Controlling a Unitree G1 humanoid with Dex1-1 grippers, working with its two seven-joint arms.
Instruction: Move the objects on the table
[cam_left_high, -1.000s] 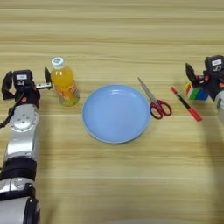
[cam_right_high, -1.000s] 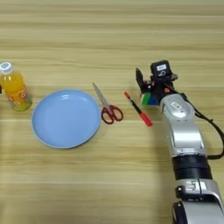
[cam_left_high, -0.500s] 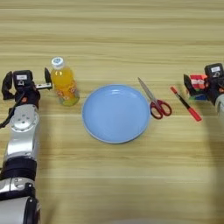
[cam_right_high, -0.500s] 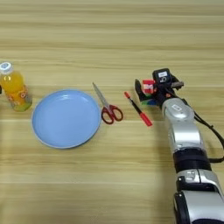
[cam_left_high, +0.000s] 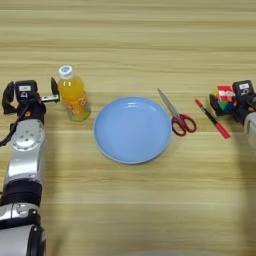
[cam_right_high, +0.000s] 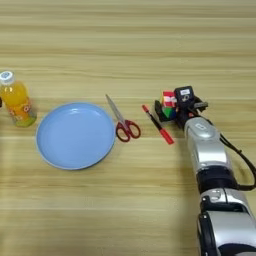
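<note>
The orange-drink bottle (cam_left_high: 73, 95) stands upright with its white cap on, left of the middle. My left gripper (cam_left_high: 30, 93) rests open just left of it, and its right finger nearly touches the bottle. The red-handled scissors (cam_left_high: 177, 118) lie right of the plate. The thin red pen (cam_left_high: 212, 118) lies slanted further right. Beyond the pen's far end, my right gripper (cam_right_high: 170, 106) is open around the multicoloured puzzle cube (cam_right_high: 169, 100), with a black finger against its left side. All of this sits on the wooden table (cam_left_high: 130, 45).
A round blue plate (cam_left_high: 115, 145) lies in the middle with nothing on it, between the bottle and the scissors. My right forearm (cam_right_high: 210, 160) runs down the right side toward the near edge.
My right gripper has come down around the cube, and the cube's red and white top is no longer hidden. The left arm, bottle, scissors and pen have not moved.
</note>
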